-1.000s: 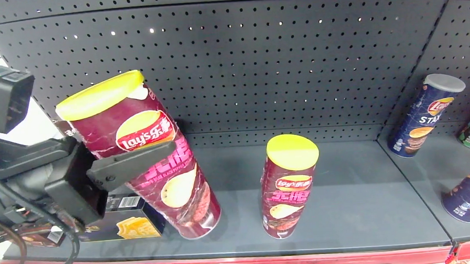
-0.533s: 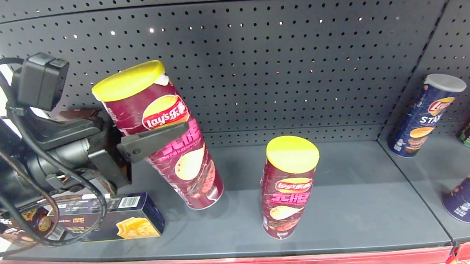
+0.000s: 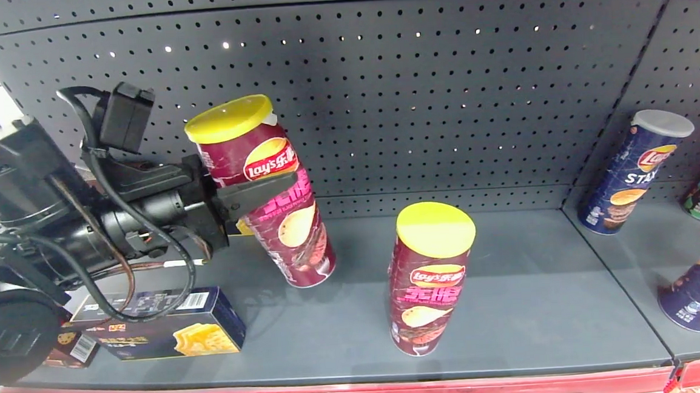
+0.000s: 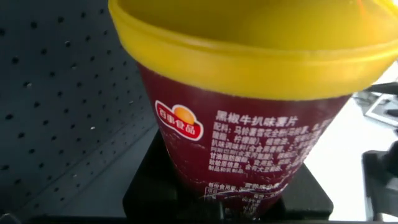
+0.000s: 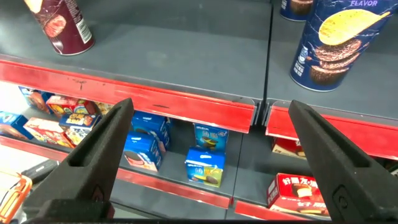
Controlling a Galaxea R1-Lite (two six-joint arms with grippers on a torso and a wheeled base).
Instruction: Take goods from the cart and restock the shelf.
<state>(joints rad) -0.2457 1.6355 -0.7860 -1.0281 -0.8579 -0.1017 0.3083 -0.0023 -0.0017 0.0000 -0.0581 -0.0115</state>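
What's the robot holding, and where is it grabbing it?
The left gripper clamps the tilted maroon chip can around its upper half. The right gripper holds nothing.

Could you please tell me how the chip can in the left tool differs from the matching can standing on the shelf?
The held can is tilted and clamped in the left tool; the standing can is upright and free of any grip. The held can is further back and to the left; the standing can is nearer the front edge of the shelf. Both are maroon tubes with yellow lids.
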